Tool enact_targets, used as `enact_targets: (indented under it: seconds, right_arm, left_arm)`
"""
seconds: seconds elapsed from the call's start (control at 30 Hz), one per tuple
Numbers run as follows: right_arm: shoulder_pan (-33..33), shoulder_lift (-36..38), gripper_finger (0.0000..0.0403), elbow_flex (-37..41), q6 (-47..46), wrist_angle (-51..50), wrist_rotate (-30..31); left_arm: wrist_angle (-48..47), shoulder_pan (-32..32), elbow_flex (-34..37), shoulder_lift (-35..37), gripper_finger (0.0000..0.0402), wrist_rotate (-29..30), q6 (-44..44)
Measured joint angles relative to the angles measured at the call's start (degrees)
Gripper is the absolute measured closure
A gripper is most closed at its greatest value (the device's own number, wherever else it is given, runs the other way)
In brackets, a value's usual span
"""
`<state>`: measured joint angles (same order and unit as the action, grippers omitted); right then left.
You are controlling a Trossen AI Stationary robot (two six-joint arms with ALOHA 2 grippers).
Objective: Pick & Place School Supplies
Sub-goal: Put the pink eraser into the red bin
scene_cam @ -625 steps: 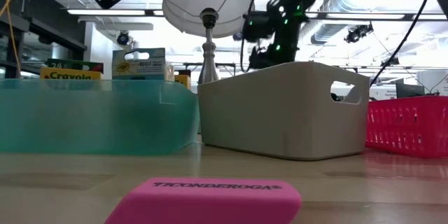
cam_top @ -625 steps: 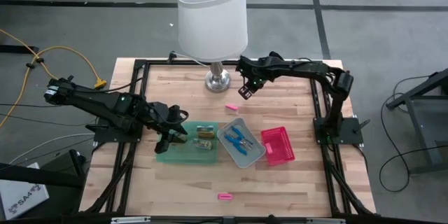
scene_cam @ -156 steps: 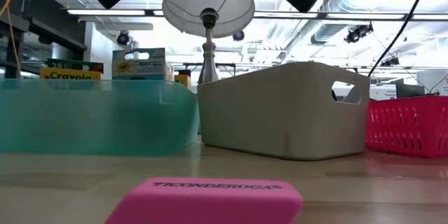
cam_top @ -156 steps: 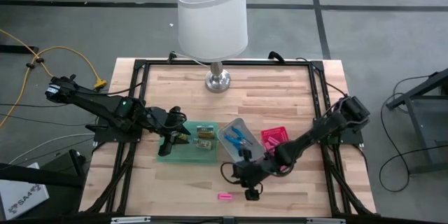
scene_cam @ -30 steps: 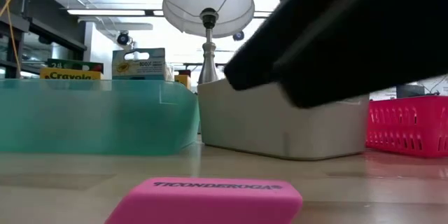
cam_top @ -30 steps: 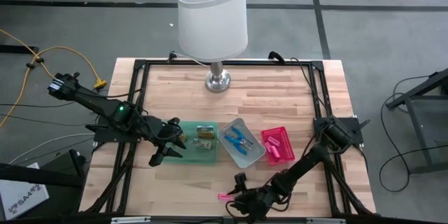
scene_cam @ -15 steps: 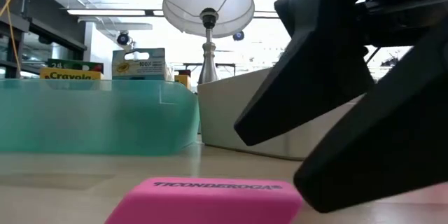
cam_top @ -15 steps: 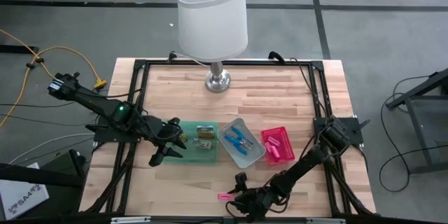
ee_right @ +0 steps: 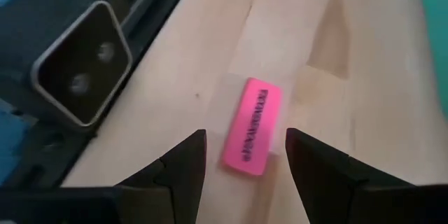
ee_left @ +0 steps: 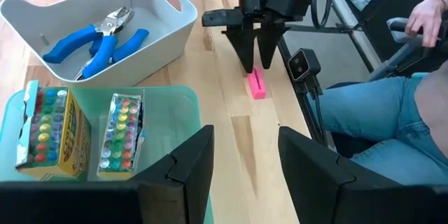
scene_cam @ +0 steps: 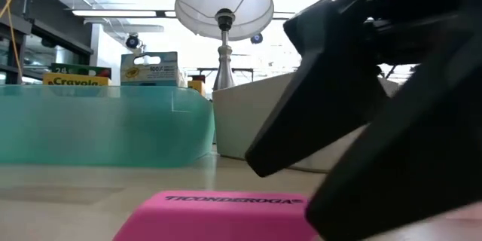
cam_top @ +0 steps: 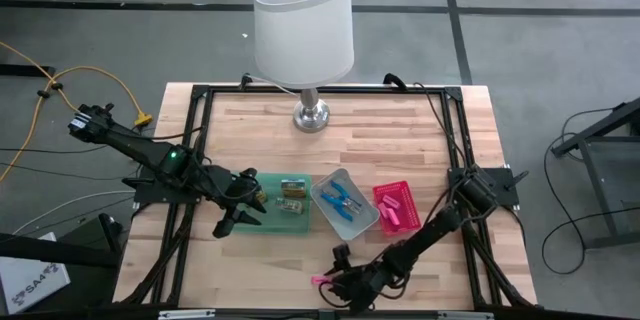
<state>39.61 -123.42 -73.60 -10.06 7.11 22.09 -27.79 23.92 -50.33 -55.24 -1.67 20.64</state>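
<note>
- Left arm (cam_top: pixel 150 155) reaches in from the table's left edge, low and slanting toward the centre, its gripper (cam_top: pixel 238 212) hovering over the left end of the green tray (cam_top: pixel 262 222).
- Its fingers (ee_left: pixel 189 164) stand apart with nothing between them. Ahead of the tips lie two crayon packs (ee_left: pixel 80 129), side by side in the green tray.
- Beyond the packs, blue pliers (ee_left: pixel 94 38) lie in the grey tray (ee_left: pixel 171 21).
- Pink tray (cam_top: pixel 395 207) sits just right of the grey one, with pink pieces (cam_top: pixel 392 216) inside.
- Right arm (cam_top: pixel 430 232) stretches from the table's right edge far down to the front edge, nearly flat, wrist turned so its gripper (cam_top: pixel 330 285) points down at the wood.
- Its fingers (ee_right: pixel 183 161) are about half open. A pink eraser (ee_right: pixel 253 124) lies flat on the table in the gap between them, just ahead of the tips, untouched.
- A person's knee in jeans (ee_left: pixel 371 115) shows past the table's front edge.
</note>
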Motion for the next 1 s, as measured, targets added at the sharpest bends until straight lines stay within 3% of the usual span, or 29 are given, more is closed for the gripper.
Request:
enact_targets:
  seconds: [1.0]
  right_arm:
    - [-1.2,0.1,0.0215,0.0,-7.8,-3.6,-2.3]
  left_arm:
    - [0.0,0.0,0.0,0.0,0.0245,0.0,-0.7]
